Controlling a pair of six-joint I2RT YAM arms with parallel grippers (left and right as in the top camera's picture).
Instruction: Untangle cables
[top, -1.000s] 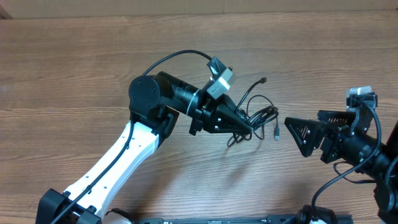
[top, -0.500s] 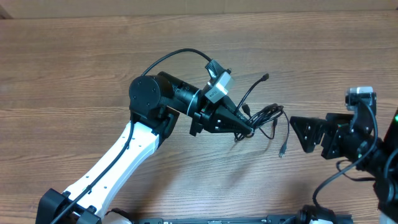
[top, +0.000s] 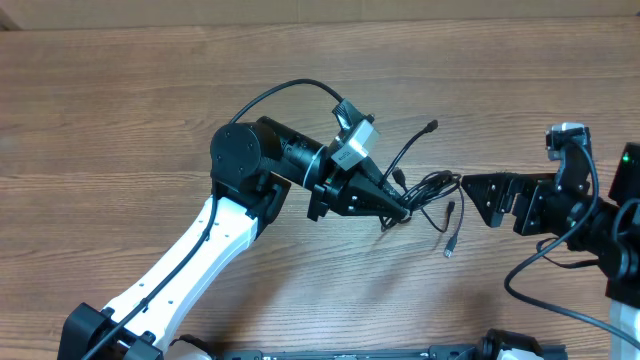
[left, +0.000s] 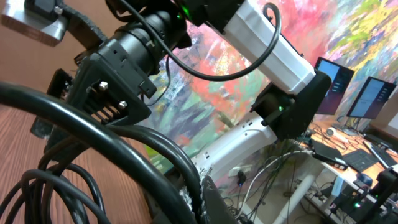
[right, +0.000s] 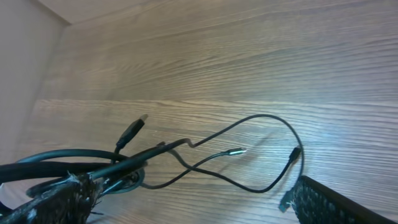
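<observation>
The cables (top: 432, 188) are a knot of thin black cords hanging high above the table's middle. My left gripper (top: 403, 210) is shut on the knot's left side. In the left wrist view the cords (left: 118, 146) fill the frame close to the lens, pinched at my left gripper (left: 205, 200). One plug end (top: 430, 126) sticks up toward the far side, and a silver-tipped end (top: 449, 248) dangles toward the near side. My right gripper (top: 478, 195) stands open just right of the knot, not touching it. In the right wrist view loose strands (right: 249, 149) cross between its two fingers (right: 336, 199).
The wooden table (top: 150, 120) is bare round the cables. The left arm (top: 200, 250) runs from the near left corner to the centre. The right arm's body and its thicker wires (top: 560, 270) fill the near right corner.
My right gripper has moved down a little and turned. The left gripper has hardly moved, but the knot has swung slightly to the right, and a silver-tipped end now hangs lower.
</observation>
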